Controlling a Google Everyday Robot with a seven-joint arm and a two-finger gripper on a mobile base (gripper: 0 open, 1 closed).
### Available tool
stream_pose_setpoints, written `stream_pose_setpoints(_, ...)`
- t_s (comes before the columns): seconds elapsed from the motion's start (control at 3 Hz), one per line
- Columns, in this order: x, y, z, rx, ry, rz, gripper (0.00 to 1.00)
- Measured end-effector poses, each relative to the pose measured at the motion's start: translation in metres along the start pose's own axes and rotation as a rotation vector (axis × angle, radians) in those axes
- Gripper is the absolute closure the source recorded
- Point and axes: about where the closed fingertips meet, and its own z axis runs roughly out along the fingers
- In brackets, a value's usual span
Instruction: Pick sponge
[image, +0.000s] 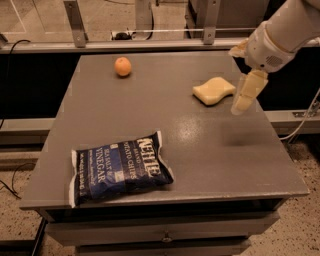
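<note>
In the camera view my gripper (247, 92) hangs at the upper right of the frame, just beside the sponge (214, 90), which lies on the tabletop (150, 115). The jaws stand wide open. I judge this the approach: next I must centre over the sponge, straddle it and close.

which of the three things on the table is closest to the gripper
The pale yellow sponge, right beside the gripper; the orange and chip bag lie far off.
</note>
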Motion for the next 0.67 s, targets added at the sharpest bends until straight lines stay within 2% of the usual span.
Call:
stream_pose_setpoints(0.33, 0.005, -0.046, 0.045, -0.024, -0.038, 0.025, 0.0)
stream_pose_setpoints(0.67, 0.011, -0.078, 0.084, -0.047, -0.051, 0.063, 0.0)
